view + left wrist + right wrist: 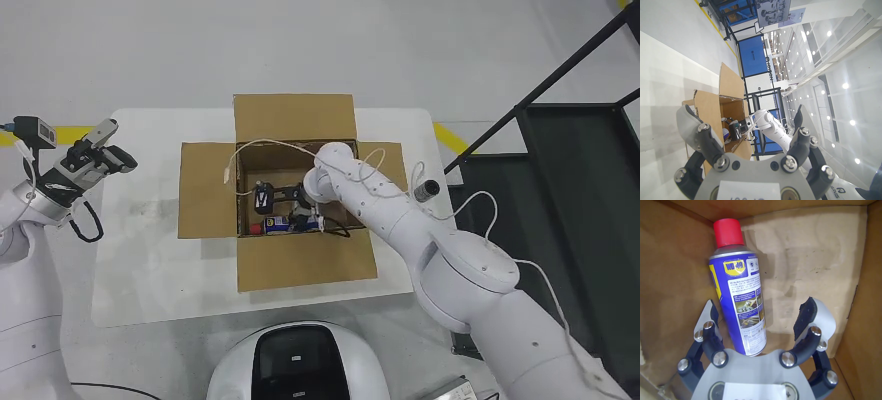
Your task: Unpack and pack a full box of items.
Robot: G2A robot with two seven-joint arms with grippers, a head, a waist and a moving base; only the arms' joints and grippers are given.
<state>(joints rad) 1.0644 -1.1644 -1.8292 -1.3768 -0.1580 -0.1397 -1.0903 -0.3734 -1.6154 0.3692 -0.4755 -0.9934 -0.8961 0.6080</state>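
- Cardboard box (295, 125) stands open on the white table (150, 260), its flaps folded out.
- Your right gripper (759, 308) is down inside the box, jaws wide and gripping nothing.
- The blue can (738, 294) with its red cap (728, 233) lies between those jaws on the box floor, along a wall, with the cap toward a corner.
- It sits off-centre, just beside one finger (712, 311), with a clear gap to the other. You cannot tell whether it touches the near one.
- The can's base is hidden behind the gripper's plate (753, 370).
- From above, the right arm (420, 230) covers part of the box's inside. The can there is a thin strip of blue and red by the near wall.
- Your left gripper (742, 113) hangs by the table's left edge, well apart from the box, jaws wide and empty.
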